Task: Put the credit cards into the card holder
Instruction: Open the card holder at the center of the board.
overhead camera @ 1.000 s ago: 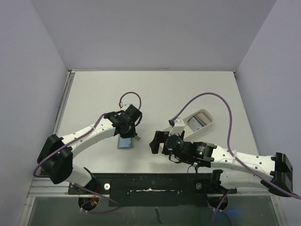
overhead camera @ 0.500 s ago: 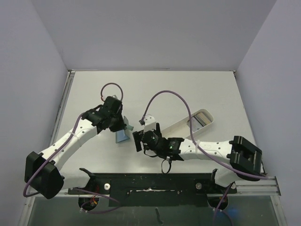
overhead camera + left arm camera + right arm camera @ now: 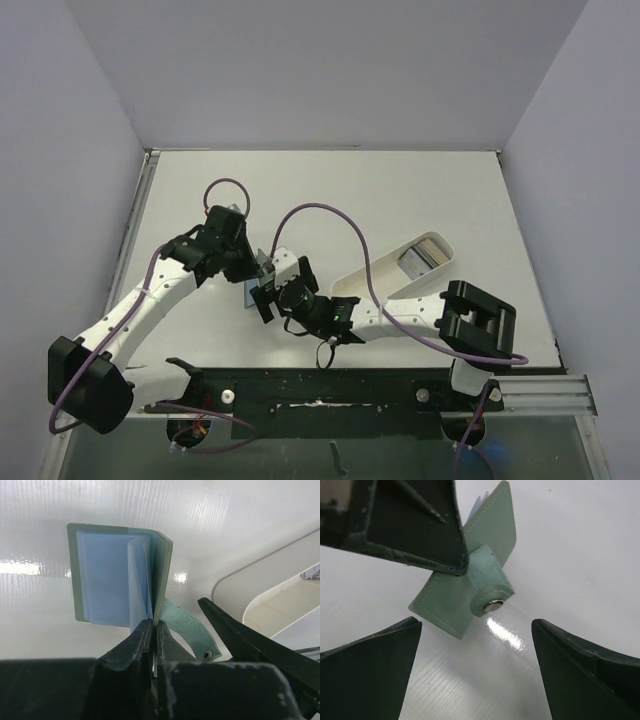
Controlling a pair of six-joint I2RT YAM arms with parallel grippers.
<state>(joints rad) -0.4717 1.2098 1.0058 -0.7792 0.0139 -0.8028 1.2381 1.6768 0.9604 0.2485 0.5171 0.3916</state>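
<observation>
Right arm (image 3: 400, 312) closer; card holder (image 3: 107, 575) open, blue-lined.

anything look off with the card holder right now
The card holder is not lying flat: it hangs above the table, pinched by the shut left fingers. Its snap strap sticks out loose toward the open right fingers. No damage visible.

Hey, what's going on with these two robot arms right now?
The left gripper is shut on an edge of the open card holder, holding it up off the table. The right gripper is open beside it, facing the snap strap without touching. At least one card lies in the white tray; none is held.
</observation>
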